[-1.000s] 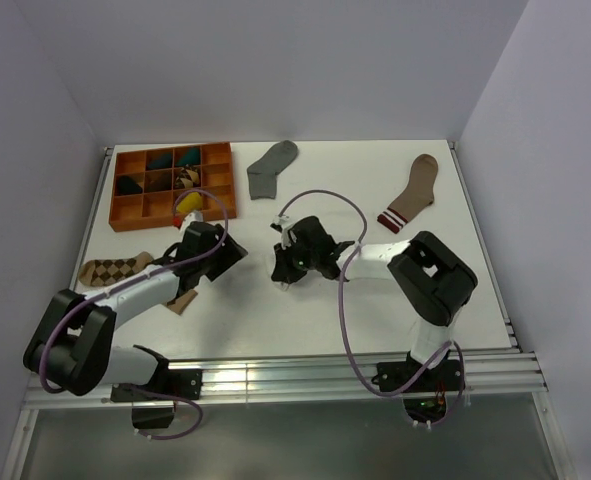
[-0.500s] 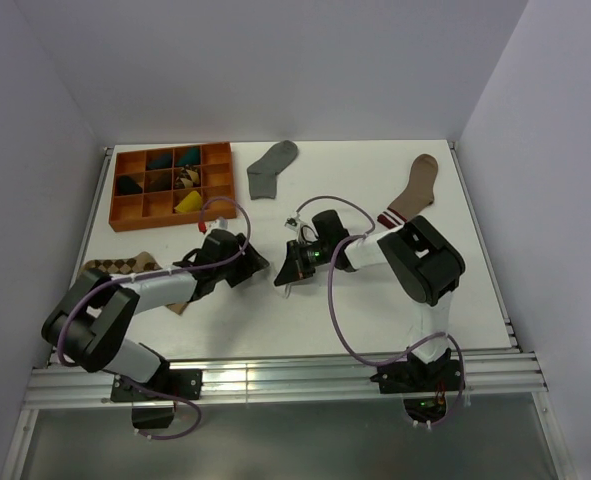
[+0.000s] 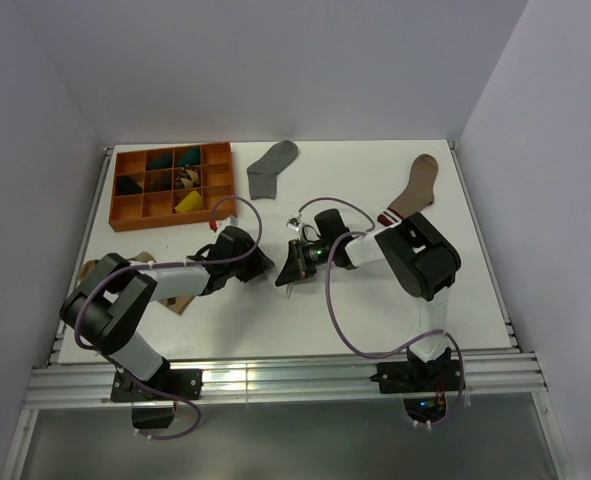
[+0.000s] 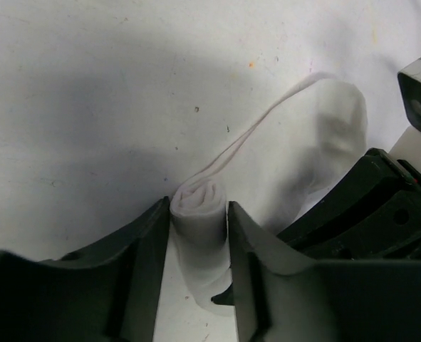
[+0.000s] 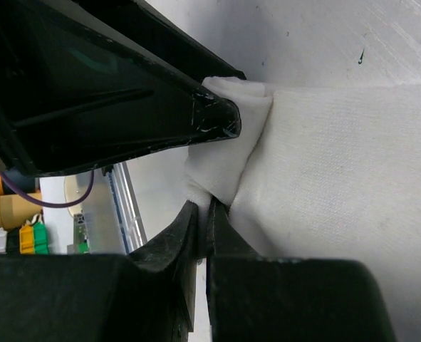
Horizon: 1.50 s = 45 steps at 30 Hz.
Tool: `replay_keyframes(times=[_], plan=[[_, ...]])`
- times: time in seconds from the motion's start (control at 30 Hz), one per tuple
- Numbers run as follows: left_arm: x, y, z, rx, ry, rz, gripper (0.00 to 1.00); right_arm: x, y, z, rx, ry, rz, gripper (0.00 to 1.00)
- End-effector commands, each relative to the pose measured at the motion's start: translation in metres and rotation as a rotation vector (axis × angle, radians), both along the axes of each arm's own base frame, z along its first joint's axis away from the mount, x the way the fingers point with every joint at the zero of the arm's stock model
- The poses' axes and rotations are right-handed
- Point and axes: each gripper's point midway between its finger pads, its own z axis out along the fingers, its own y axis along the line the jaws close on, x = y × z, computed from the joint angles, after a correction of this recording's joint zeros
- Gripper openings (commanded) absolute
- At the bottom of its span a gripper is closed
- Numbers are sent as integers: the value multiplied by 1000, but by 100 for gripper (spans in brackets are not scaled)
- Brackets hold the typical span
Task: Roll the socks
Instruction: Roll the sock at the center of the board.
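Your left pincer point(image 4: 198, 212) is clamped on the rolled end of the white sock point(image 4: 317, 142), one finger touching each side of the roll; the unrolled part trails toward 2 o'clock in that wrist view; your right pincer point(image 5: 204, 214) is closed and seems to pinch a fold of the same sock; the sock lies mid-table point(image 3: 355, 310); the grey sock point(image 3: 272, 167) lies flat at 12 o'clock, well apart.
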Motion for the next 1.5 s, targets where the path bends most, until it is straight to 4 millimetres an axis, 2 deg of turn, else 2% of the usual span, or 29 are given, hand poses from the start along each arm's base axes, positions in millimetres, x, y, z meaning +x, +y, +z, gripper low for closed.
replay_keyframes(times=[0.0, 0.03, 0.17, 0.27, 0.3, 0.33, 0.4, 0.5, 0.53, 0.6, 0.63, 0.67, 0.73, 0.8, 0.83, 0.97, 1.07, 1.1, 1.33, 1.47], plan=[[-2, 3, -10, 41, 29, 26, 41, 8, -2, -6, -22, 17, -25, 4], [-3, 6, -12, 53, 39, 33, 33, 9, -3, -7, -23, 18, -29, 4], [-5, 8, -22, 84, 65, 31, 16, 13, -3, -5, -34, 6, -45, 4], [-5, 7, -24, 97, 75, 20, 5, 16, -6, 4, -47, -60, -54, 9], [-5, 7, -25, 102, 77, 16, 3, 17, -9, 2, -79, -83, -73, 15], [-5, 7, -25, 105, 77, 12, 1, 20, -9, 12, -77, -141, -69, 19], [-4, 5, -23, 119, 76, -4, 0, 20, -14, 13, -116, -189, -91, 28], [-2, 5, -22, 142, 78, -24, 0, 17, -16, 25, -146, -299, -94, 39], [-2, 5, -22, 150, 80, -32, 0, 20, -15, 34, -167, -378, -106, 40], [1, 3, -18, 160, 67, -57, 0, 20, -18, 35, -216, -457, -120, 44], [-2, 5, -20, 177, 81, -62, 0, 28, -23, 41, -265, -553, -155, 45], [0, 4, -18, 188, 74, -74, 0, 20, -19, 39, -290, -594, -138, 46], [0, 5, -17, 211, 78, -96, 0, 23, -23, 46, -335, -706, -179, 47], [-2, 7, -18, 230, 93, -108, 0, 18, -16, 59, -328, -798, -187, 52], [0, 6, -15, 234, 87, -118, 0, 20, -21, 58, -368, -840, -207, 52], [-1, 6, -16, 252, 102, -137, 0, 7, -10, 64, -401, -934, -193, 53], [-2, 5, -17, 256, 114, -146, 0, 6, -6, 65, -443, -1003, -186, 53], [-2, 4, -17, 253, 117, -148, 0, 0, 1, 63, -448, -1024, -166, 53], [-3, 4, -18, 253, 126, -147, 0, -8, 18, 52, -547, -1107, -172, 53], [-4, 2, -20, 243, 134, -150, 0, -4, 21, 43, -619, -1129, -212, 53]])
